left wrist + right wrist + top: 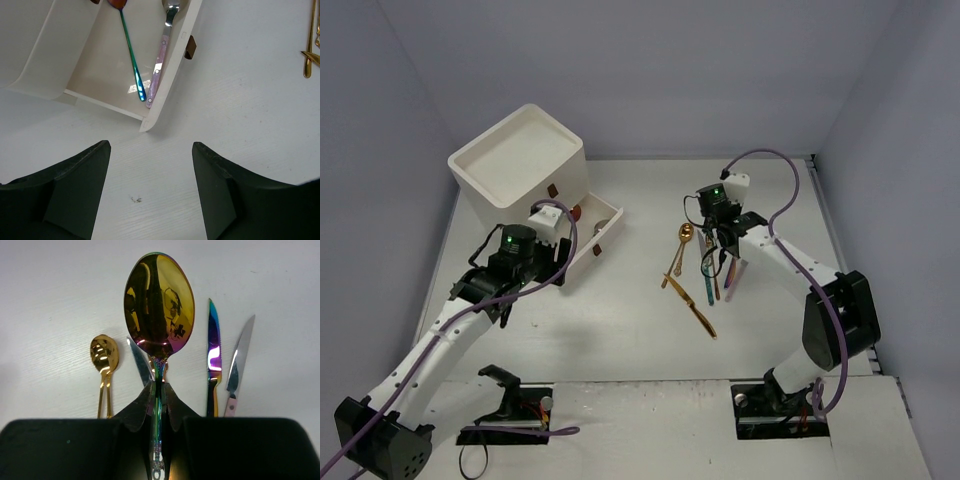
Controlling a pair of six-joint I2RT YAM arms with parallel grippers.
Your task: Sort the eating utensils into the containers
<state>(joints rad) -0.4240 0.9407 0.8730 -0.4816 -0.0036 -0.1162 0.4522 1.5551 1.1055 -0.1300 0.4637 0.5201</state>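
Observation:
My right gripper (159, 390) is shut on the thin handle of an iridescent gold-purple spoon (159, 300), holding it above the table; the top view shows that gripper (713, 240) over a cluster of loose utensils. Beneath it lie a gold spoon (104, 355), a rainbow knife (214, 350), a pink-handled silver knife (240, 355) and another silver blade (140, 362). The white cabinet (520, 160) stands at the back left with one drawer (175, 65) pulled out. A teal spoon (131, 50) and a pink-handled utensil (161, 60) lie in it. My left gripper (150, 145) is open and empty, just short of the drawer's near corner.
A gold knife (698, 312) lies apart from the cluster, nearer the arms. The open drawer's brown handle (189, 47) sticks out toward the table's middle. Grey walls close in the table on the left, back and right. A gold utensil (310, 55) shows at the left wrist view's right edge.

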